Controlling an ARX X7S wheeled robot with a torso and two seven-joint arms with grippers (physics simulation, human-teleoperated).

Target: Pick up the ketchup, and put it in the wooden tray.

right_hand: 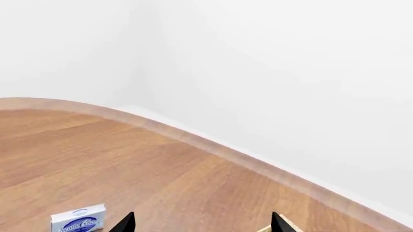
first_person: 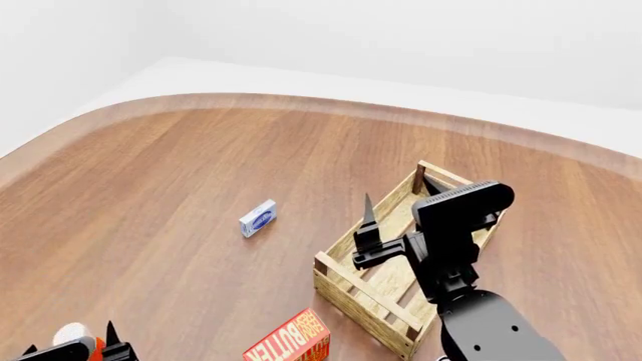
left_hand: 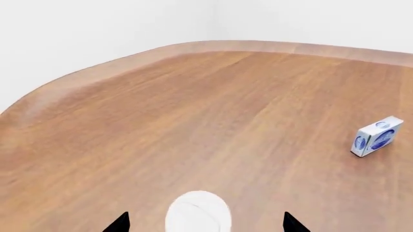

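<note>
Straddling the ketchup (first_person: pixel 74 333) at the table's near left, the left gripper (left_hand: pixel 205 223) stands spread, not touching it; the right gripper (first_person: pixel 396 203), also released, hovers over the wooden tray (first_person: pixel 346 289).

Table (first_person: pixel 180 195): warm reddish-brown wood grain, with a paler tan band along its curved far edge.
Wooden tray (first_person: pixel 346 289): pale light wood, slatted, with darker brown on its far corner post.
Ketchup (first_person: pixel 72 333): white cap; a sliver of orange-red body below it at the near left edge.
Small box (first_person: pixel 258 218): white with blue oval markings, at mid-desk.
Butter box (first_person: pixel 289 340): red-orange with pale lettering, at the near edge.
Left gripper (left_hand: pixel 205 223): black fingertips.
Right gripper (first_person: pixel 396 207): black, on a dark grey arm.
Walls: plain white.
</note>
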